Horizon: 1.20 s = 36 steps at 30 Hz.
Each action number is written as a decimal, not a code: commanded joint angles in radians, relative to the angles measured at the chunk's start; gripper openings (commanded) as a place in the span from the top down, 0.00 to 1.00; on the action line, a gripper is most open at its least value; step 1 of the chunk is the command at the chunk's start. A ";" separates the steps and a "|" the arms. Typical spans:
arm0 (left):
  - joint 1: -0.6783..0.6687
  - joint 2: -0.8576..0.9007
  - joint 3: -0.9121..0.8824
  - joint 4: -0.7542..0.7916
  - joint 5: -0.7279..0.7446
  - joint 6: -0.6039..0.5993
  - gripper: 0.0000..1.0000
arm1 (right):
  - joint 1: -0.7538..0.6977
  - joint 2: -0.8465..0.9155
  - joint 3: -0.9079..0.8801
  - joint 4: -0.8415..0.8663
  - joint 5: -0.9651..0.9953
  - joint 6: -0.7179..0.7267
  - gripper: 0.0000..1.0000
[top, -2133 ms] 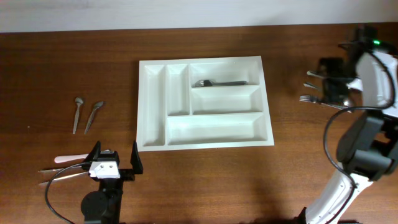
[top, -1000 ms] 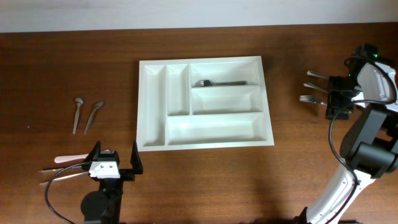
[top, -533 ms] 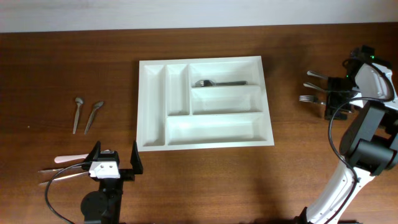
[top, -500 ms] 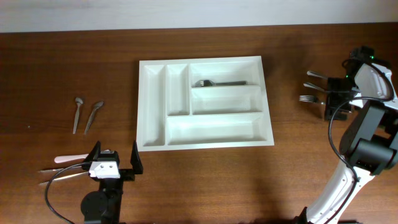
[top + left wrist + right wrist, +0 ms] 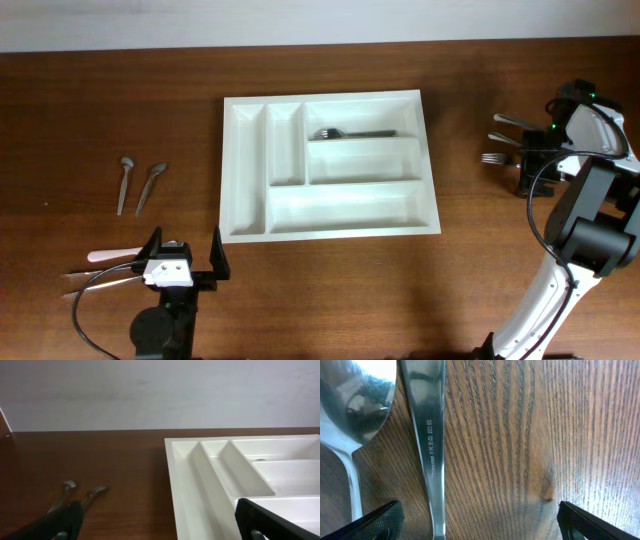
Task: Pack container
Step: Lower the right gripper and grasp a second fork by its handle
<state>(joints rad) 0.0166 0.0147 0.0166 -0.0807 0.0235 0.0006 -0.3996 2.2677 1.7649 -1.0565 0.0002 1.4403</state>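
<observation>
The container, a white cutlery tray (image 5: 340, 208), lies at the table's middle; it also shows in the left wrist view (image 5: 210, 475). One fork (image 5: 345, 132) lies in its top long compartment. My right gripper (image 5: 530, 172) is at the far right, low over loose forks (image 5: 495, 158) and spoons (image 5: 503, 121). In the right wrist view it is open (image 5: 480, 522) just above the wood, with a steel handle (image 5: 432, 450) and a spoon bowl (image 5: 355, 400) near its left finger. My left gripper (image 5: 185, 257) is open and empty in front of the tray's left corner; the left wrist view (image 5: 160, 522) shows the same.
Two small spoons (image 5: 138, 183) lie on the table far left, also seen in the left wrist view (image 5: 75, 496). A pink-handled utensil (image 5: 105, 255) and steel knives (image 5: 95, 279) lie at the front left beside my left gripper.
My right gripper has turned and dropped lower over the cutlery at the far right. The left arm, the tray and the fork in it have not moved.
</observation>
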 commanded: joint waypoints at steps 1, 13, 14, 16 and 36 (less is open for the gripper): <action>0.006 -0.010 -0.007 0.002 0.011 0.016 0.01 | 0.000 0.013 -0.008 -0.001 0.016 0.009 0.01; 0.006 -0.010 -0.007 0.002 0.011 0.016 0.01 | 0.000 0.013 -0.031 0.003 0.017 0.009 0.01; 0.006 -0.010 -0.007 0.002 0.011 0.016 0.01 | 0.000 0.013 -0.034 0.003 0.017 0.009 0.01; 0.006 -0.010 -0.007 0.002 0.011 0.016 0.01 | 0.000 0.013 -0.042 0.005 0.017 0.009 0.01; 0.006 -0.010 -0.007 0.002 0.011 0.015 0.01 | 0.000 0.013 -0.060 0.022 0.039 0.009 0.26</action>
<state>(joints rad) 0.0166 0.0147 0.0166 -0.0807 0.0235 0.0010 -0.3996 2.2650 1.7359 -1.0256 0.0082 1.4342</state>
